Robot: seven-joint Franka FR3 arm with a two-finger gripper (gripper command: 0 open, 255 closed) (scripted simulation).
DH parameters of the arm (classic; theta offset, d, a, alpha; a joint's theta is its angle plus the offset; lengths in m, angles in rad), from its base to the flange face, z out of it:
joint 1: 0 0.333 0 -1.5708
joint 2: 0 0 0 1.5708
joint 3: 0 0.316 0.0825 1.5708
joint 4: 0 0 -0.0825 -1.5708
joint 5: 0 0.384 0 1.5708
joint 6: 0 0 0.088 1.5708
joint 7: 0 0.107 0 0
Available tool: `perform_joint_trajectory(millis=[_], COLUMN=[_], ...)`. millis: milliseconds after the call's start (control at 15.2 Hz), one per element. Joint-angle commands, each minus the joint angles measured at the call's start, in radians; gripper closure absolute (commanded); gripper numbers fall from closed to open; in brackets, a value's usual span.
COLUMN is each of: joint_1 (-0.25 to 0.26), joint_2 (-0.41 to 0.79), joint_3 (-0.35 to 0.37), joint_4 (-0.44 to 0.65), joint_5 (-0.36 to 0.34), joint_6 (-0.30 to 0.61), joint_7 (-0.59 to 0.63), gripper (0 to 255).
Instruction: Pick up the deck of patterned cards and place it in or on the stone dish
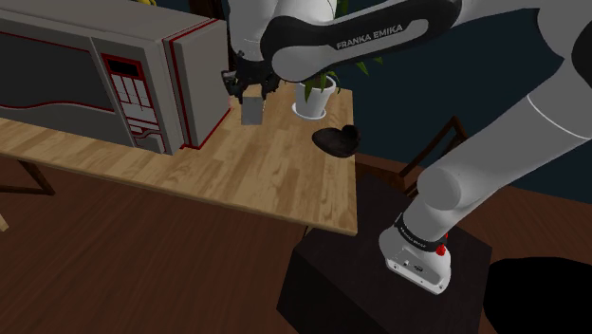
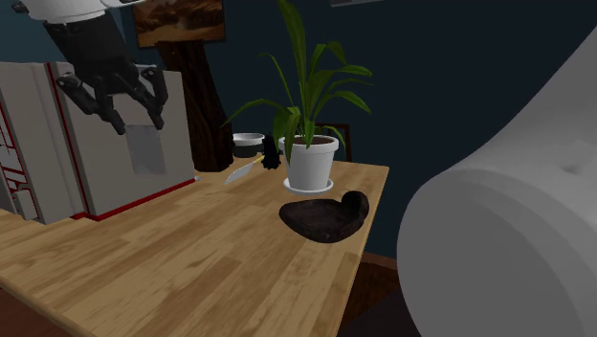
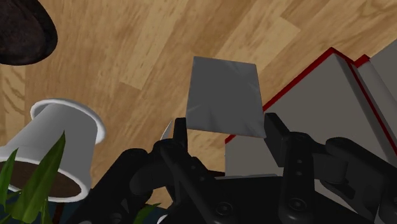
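Card deck (image 3: 226, 92), clasped in claw (image 3: 227, 126), above wooden table (image 1: 237, 180)

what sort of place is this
Probably a home kitchen or dining corner: a microwave sits on a wooden table, and a potted plant stands on the same table.

White arm (image 1: 493, 161) arched up and across toward the table's (image 1: 228, 176) far edge, wrist turned downward, black gripper (image 1: 250, 92) hung above the tabletop, fingers (image 3: 275, 130) closed on the upper end of a grey deck (image 3: 224, 95), deck lifted off the surface.
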Motion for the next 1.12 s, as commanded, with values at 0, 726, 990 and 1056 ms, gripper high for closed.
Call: perform_joint_trajectory(millis=[0,726,990,1056], joint_1=[0.002,0.081,0.095,0.096], joint_2=[-0.006,-0.340,-0.439,-0.462], joint_3=[-0.004,-0.297,-0.404,-0.430], joint_4=[0.020,-0.266,-0.348,-0.366], joint_5=[0.010,0.189,0.201,0.201], joint_6=[-0.023,0.036,0.035,0.034], joint_7=[-0.013,-0.338,-0.447,-0.473], gripper=[255,255,255,255])
